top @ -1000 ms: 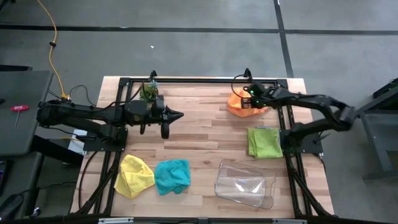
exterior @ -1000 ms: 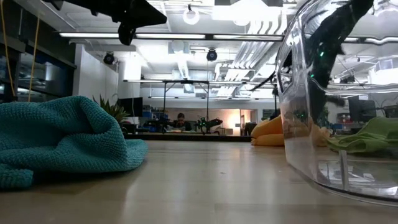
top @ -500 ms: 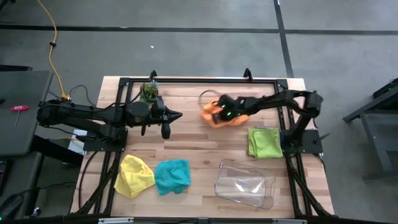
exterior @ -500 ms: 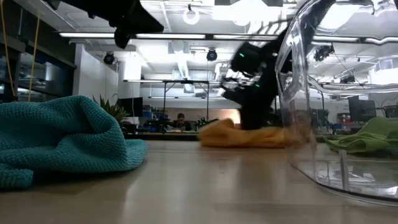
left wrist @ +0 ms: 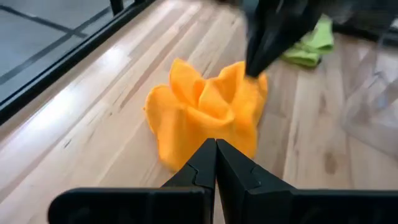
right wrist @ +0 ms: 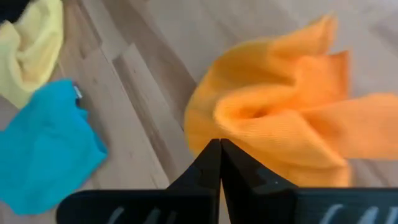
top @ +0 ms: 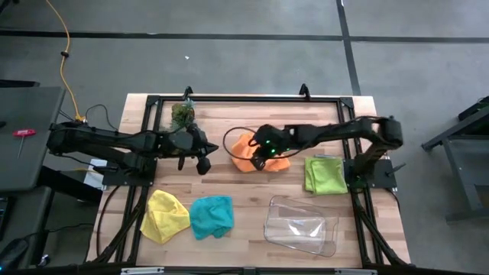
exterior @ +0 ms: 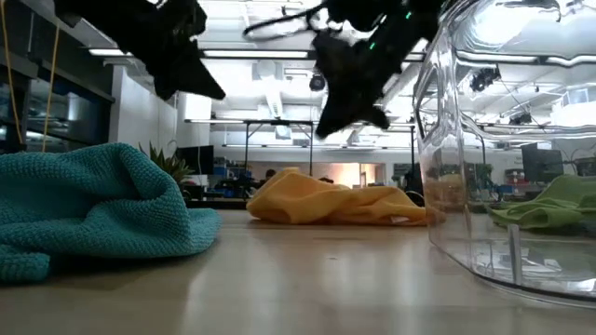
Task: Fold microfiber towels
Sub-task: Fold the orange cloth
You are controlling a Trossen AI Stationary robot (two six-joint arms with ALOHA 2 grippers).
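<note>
A crumpled orange towel [top: 243, 145] lies on the wooden table near its middle. My right gripper [top: 257, 155] reaches in over it from the table's right, slanting down, shut and clear of it. My left gripper [top: 208, 156] hovers shut just left of the towel, tipped down toward it [left wrist: 216, 144], touching nothing. A yellow towel [top: 164, 216] and a teal towel [top: 212, 216] lie bunched near the front left. A lime green towel [top: 325, 174] lies folded at the right. My right gripper [right wrist: 219, 144] holds nothing between its shut fingertips. The fingers slant down from the table's right. The towel [exterior: 335, 205] rests bunched on the table below.
A clear plastic tray [top: 300, 225] stands at the front right, close to the low camera. A small green leafy clump [top: 183, 114] sits at the far left. A black frame [top: 244, 98] runs along the table's far edge. Bare wood lies between the orange towel and the front towels.
My right gripper has swung from the far right corner toward the table's middle and slightly nearer, rolling as it went. It has dragged the orange towel along the table with it. My left gripper has tipped downward and sunk a little.
</note>
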